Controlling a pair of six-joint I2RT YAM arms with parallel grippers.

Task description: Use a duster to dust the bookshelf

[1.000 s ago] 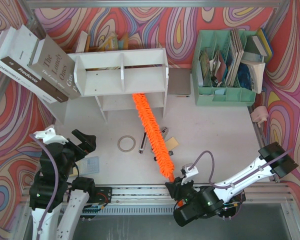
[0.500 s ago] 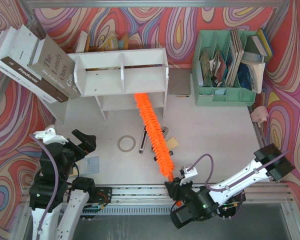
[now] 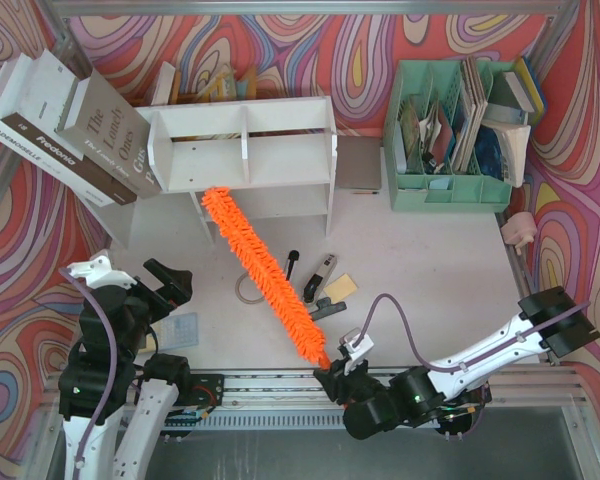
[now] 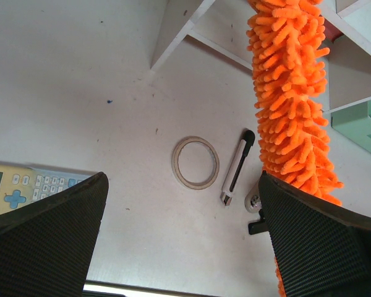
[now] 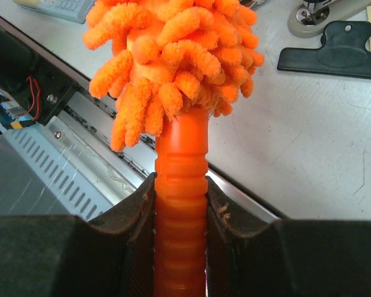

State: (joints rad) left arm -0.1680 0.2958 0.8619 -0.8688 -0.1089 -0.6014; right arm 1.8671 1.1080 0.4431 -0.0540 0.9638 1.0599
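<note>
From above, the right claw point(image 3: 332, 372) sits low at the near edge of the desk point(image 3: 430, 260), clenched on the handle end of the duster point(image 3: 265, 275). The duster slants away to the upper left, and its fluffy tip reaches the left part of the lower tier of the bookshelf point(image 3: 245, 140). Gripping the handle just below the head probably still leaves enough reach, so the arm can work the shelf from close to its base. The left claw point(image 3: 168, 288) hovers over the near-left of the desk, released and empty, well apart from the duster. It looks parked out of the sweep's path.

The left wrist view confirms that claw's fingers are spread wide with nothing between them. It shows a tape ring point(image 4: 195, 163) whole, which the strands partly cover from above. It also shows a utility knife point(image 4: 237, 168) just beside the ring and a corner of a calculator point(image 4: 25, 185). The right claw is out of this frame.

The right wrist view gives the grip itself: both jaws press squarely on the ribbed orange handle just below the shaggy head. A binder clip point(image 5: 340, 52) and a stapler point(image 5: 321, 15) lie on the desk beyond. The head blocks the shelf here, and even from above I cannot tell whether the tip touches the board.
</note>
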